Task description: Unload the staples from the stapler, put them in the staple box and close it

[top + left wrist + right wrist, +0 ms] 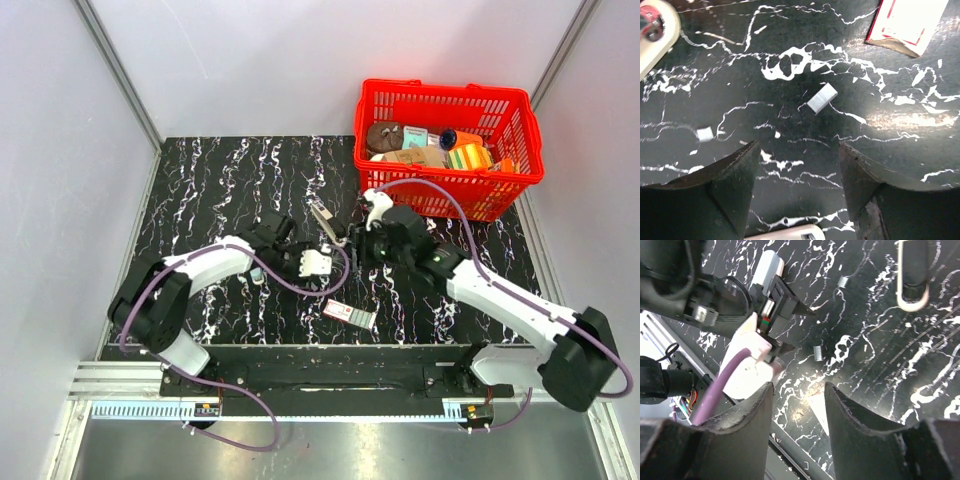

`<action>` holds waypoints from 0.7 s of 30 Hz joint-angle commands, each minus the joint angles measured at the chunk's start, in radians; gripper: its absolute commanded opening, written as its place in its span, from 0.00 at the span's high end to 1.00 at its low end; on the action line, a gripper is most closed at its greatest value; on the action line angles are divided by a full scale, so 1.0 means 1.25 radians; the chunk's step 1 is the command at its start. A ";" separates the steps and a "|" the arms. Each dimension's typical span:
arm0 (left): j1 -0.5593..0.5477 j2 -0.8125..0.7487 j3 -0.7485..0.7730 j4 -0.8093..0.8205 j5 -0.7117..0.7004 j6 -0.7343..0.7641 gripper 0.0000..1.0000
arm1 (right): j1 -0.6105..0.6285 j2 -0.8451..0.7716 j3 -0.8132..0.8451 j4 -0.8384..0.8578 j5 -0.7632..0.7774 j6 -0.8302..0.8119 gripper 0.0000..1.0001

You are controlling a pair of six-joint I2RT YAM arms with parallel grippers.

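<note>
The stapler (322,217), slim and silvery-grey with dark parts, lies on the black marbled table just beyond both grippers; it also shows at the top of the right wrist view as the stapler (912,277). Short strips of staples lie loose on the table: one strip (822,97) ahead of my left gripper (800,150), a smaller piece (705,133) to its left, and two strips (817,352) (842,282) in the right wrist view. My left gripper (330,253) is open and holds nothing. My right gripper (799,390) (352,245) is also open and holds nothing.
A small pink-and-white box (350,312) (907,22) lies near the table's front edge. A red basket (520,110) full of items stands at the back right. A pale rounded object (655,30) sits at the left wrist view's top left corner.
</note>
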 commanded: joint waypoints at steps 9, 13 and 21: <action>-0.072 0.123 0.068 0.077 -0.078 0.155 0.32 | -0.089 -0.118 -0.080 -0.034 0.014 0.022 0.44; -0.095 0.127 0.083 0.019 -0.072 0.173 0.33 | -0.121 -0.130 -0.088 -0.033 -0.012 0.026 0.46; -0.131 0.117 0.085 -0.104 -0.076 0.229 0.35 | -0.146 -0.128 -0.083 -0.049 -0.034 0.015 0.50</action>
